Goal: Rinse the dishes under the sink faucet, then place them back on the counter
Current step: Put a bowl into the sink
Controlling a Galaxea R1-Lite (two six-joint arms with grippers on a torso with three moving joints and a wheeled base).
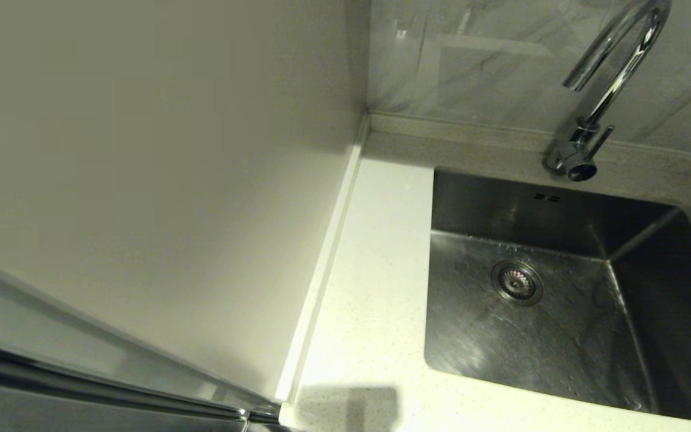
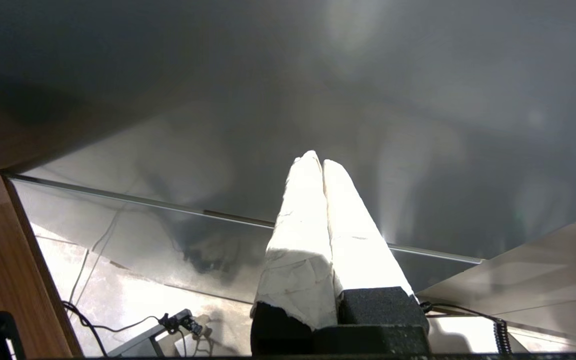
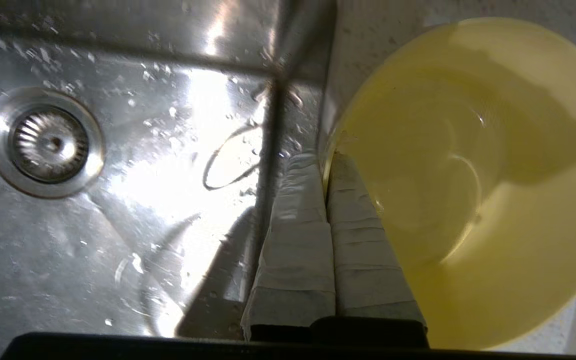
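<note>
One bowl (image 3: pixel 463 180) is all I see — yellow, beside the sink (image 3: pixel 118 210) on the counter, my right gripper (image 3: pixel 326 160) pinching its rim with jaws nearly together; it looks light, stiff, wet-slick — rim's my hold.

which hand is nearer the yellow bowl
Right. The right hand is shut on the rim of the yellow bowl, beside the sink. The left hand is shut, away from it, facing a plain grey panel.
</note>
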